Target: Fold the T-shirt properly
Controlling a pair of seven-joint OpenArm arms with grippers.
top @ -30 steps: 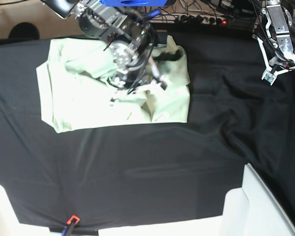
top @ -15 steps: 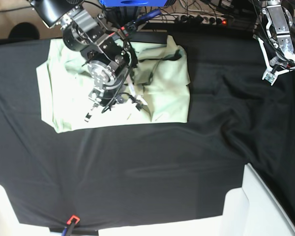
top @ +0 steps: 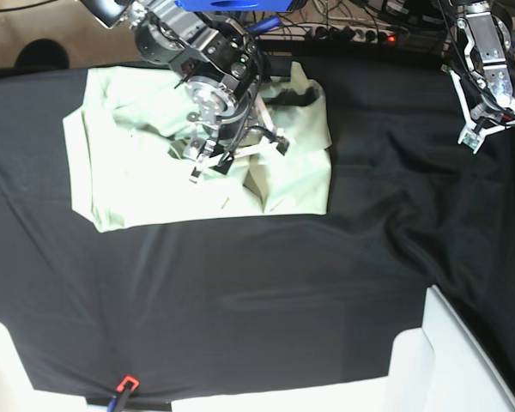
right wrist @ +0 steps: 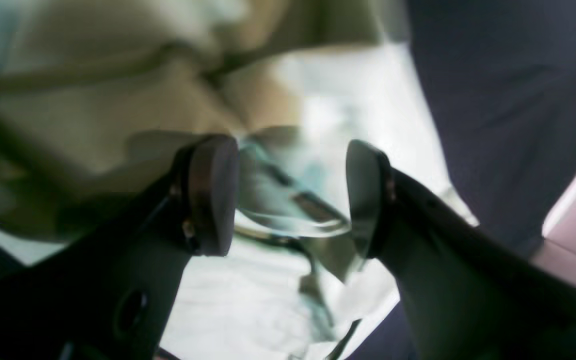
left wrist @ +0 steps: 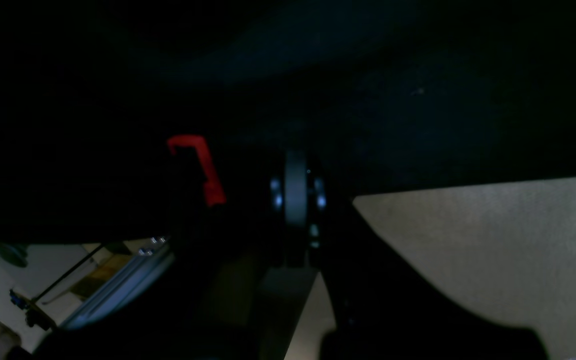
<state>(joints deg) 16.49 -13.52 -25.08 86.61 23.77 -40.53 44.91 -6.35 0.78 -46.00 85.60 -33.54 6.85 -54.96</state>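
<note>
The T-shirt [top: 154,172] is spread in a rough, partly folded rectangle on the black cloth [top: 266,283] that covers the worktop, toward the far left of the base view. Its near edge is seen lying fairly straight, while the fabric by the collar at the far right corner is rumpled and raised.

The right tool [top: 236,154] is held directly over the middle of the shirt, pointing down at it. In the right wrist view its two dark pads [right wrist: 213,195] are seen standing apart with pale fabric showing in the gap; the picture is blurred, so it cannot be told for certain whether any cloth is touched, but nothing is seen clamped between them.

The left tool [top: 474,130] is raised at the far right of the base view, well apart from the shirt and above the bare black cloth. Its fingers are pressed together on nothing, and its own wrist view is dark in its upper part, with lit floor below.

White bins [top: 446,352] are seen at the near edge of the worktop.
</note>
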